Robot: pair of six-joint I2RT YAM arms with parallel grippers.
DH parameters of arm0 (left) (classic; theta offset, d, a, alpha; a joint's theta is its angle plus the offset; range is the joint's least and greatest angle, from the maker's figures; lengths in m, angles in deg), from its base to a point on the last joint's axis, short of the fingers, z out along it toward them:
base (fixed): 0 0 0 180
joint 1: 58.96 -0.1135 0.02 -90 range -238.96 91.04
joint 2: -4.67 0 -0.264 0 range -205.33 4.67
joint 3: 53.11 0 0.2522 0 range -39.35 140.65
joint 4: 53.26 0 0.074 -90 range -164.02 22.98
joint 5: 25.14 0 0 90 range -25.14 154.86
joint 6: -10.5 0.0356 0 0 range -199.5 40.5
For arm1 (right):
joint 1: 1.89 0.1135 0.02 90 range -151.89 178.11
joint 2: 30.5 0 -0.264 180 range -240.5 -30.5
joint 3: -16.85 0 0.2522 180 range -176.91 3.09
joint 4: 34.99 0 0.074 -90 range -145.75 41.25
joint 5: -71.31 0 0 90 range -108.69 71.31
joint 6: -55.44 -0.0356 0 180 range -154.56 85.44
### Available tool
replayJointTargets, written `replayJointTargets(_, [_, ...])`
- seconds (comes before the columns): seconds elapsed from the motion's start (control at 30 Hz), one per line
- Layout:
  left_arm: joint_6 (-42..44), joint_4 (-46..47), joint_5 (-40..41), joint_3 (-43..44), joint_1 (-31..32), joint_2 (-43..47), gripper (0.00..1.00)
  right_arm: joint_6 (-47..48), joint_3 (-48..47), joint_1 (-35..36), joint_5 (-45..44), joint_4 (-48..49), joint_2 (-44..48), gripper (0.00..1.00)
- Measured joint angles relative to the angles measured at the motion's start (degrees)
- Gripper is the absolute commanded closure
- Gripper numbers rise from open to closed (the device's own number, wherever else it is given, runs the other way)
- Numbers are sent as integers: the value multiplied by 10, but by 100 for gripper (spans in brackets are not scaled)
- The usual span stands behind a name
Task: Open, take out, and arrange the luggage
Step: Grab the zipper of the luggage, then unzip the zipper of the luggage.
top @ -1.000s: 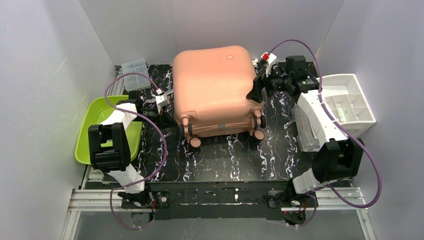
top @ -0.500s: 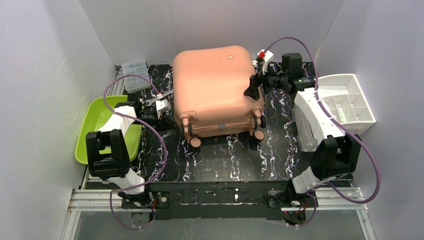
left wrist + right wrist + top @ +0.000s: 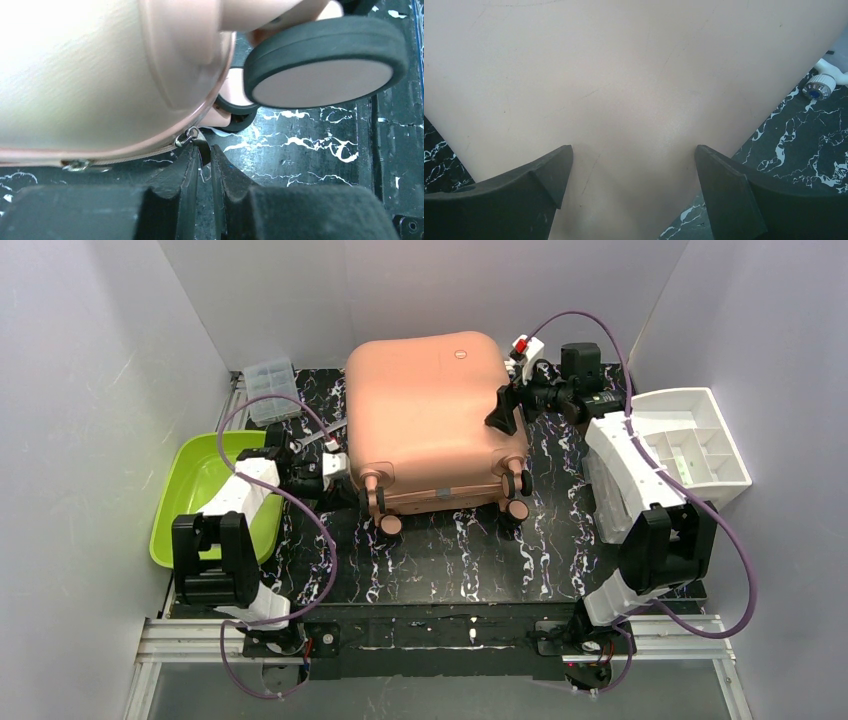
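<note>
Salmon-pink suitcase [image 3: 430,420] lay closed and flat on black marbled table [image 3: 450,560], wheels at its near end. Left gripper [image 3: 202,150] at suitcase's near-left corner, fingers nearly together, pinched on zipper pull [image 3: 189,136] just beside wheel [image 3: 325,62]. Right gripper [image 3: 634,150] against suitcase's right side, fingers spread wide on shell, clamping nothing. Lime-green tray [image 3: 190,490] left of suitcase; white drawer organizer [image 3: 735,465] right of it; clear lidded box [image 3: 270,375] off its far-left corner.
</note>
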Motion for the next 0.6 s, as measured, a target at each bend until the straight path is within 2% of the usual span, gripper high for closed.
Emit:
replayJointTargets(0.3, [-6,1,31,-19,45,38,100,-2,-1,0,6,22,-11,0])
replayJointTargets(0.6, [-62,-10,33,-29,68,54,100,-6,5,0,17,47,-18,0])
